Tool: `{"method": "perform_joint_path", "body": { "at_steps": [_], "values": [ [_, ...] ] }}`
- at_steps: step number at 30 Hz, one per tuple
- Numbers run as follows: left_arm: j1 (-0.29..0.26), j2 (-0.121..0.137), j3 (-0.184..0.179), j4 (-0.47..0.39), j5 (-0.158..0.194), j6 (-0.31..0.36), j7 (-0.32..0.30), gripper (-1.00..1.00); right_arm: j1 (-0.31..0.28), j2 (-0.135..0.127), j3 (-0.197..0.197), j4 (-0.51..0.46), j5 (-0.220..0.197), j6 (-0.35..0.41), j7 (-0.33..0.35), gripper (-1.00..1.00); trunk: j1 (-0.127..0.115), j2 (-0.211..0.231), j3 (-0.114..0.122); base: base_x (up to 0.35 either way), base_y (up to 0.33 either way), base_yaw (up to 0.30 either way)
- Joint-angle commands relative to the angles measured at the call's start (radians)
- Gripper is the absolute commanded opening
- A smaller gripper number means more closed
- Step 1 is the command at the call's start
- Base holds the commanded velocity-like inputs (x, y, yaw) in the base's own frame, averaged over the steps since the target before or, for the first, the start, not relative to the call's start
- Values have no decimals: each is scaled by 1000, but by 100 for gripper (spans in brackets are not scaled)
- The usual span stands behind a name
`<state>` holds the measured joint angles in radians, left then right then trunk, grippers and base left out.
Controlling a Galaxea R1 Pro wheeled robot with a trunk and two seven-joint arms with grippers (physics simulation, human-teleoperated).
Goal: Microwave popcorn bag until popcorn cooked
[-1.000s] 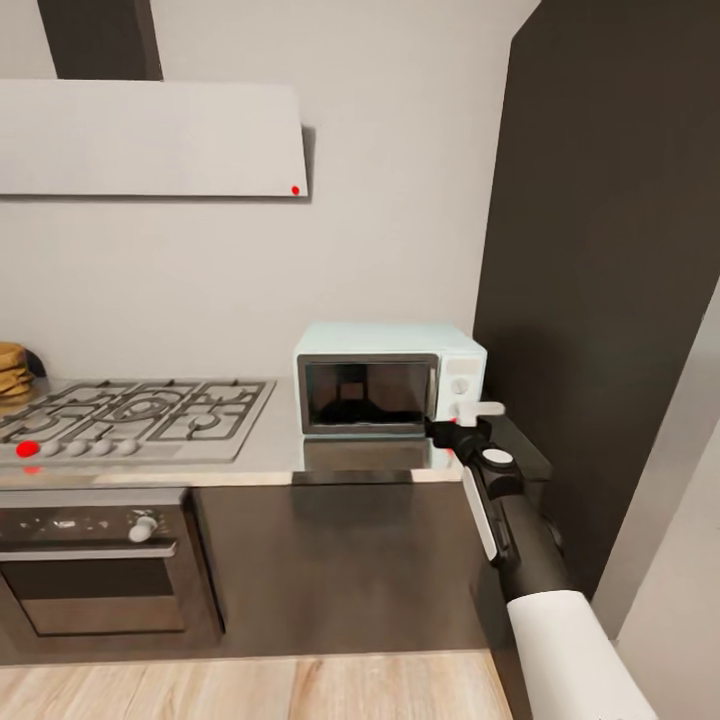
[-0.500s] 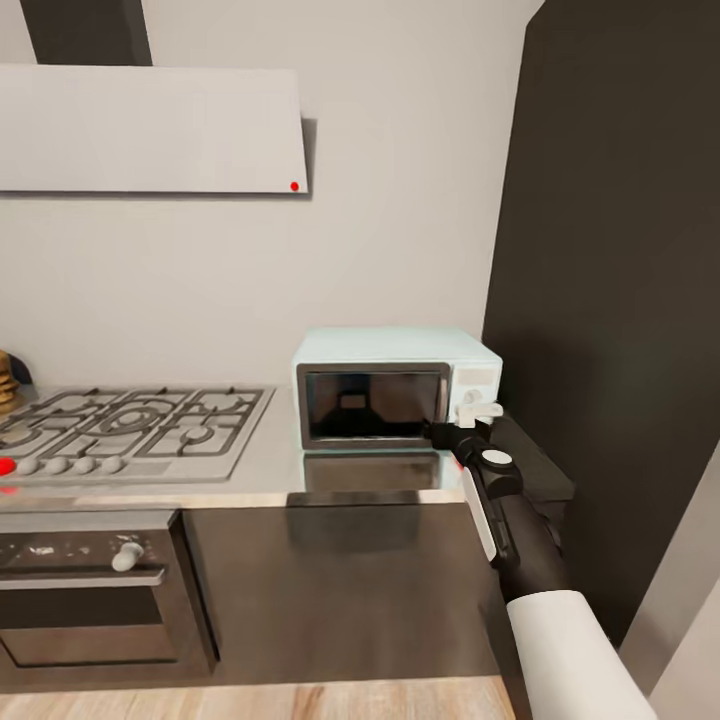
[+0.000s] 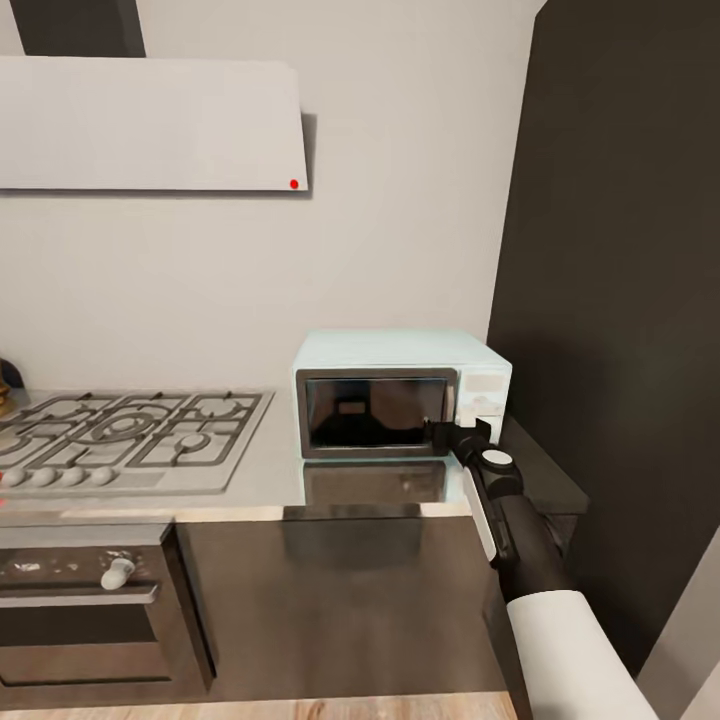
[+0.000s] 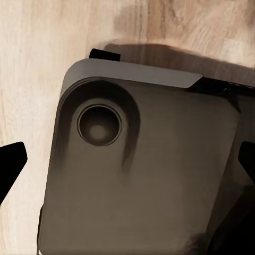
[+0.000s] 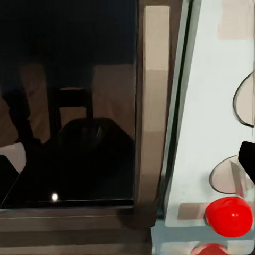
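A pale mint-blue microwave (image 3: 400, 393) sits on the grey countertop (image 3: 260, 470), its dark glass door (image 3: 372, 412) closed, just right of a steel gas hob (image 3: 130, 432) and beside a tall dark cabinet (image 3: 620, 300). The right gripper (image 3: 452, 437) reaches to the door's right edge, by the knob panel (image 3: 483, 396). Up close, the right wrist view shows the door frame (image 5: 155, 106), pale knobs and a red button (image 5: 228, 216); whether the fingers are spread or pressed together cannot be told. The left wrist view looks down on a dark rounded part of the robot (image 4: 143, 170) over wooden floor (image 4: 32, 64). No popcorn bag is visible. Risks, as a judgement: the gripper may slip off the narrow door edge, push the light microwave backward, or bump a knob or the button by mistake.
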<state>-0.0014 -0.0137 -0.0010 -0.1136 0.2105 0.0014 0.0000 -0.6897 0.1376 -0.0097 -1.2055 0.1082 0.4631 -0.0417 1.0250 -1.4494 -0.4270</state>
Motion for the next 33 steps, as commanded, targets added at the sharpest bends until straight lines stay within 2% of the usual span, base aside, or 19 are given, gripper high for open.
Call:
{"method": "perform_joint_path", "body": {
  "at_steps": [1,7,33],
  "values": [
    [0,0,-1,-1,7,0,0,100,-1,1,-1,3,11,-3,1,100,0,-1,-1,15,0,0],
    [0,0,-1,-1,7,0,0,100,-1,1,-2,32,18,-13,3,100,0,-1,-1,4,0,0],
    [0,1,-1,-1,7,0,0,100,-1,-10,-9,33,17,-12,13,100,0,-1,-1,35,-9,0]
  ]
}}
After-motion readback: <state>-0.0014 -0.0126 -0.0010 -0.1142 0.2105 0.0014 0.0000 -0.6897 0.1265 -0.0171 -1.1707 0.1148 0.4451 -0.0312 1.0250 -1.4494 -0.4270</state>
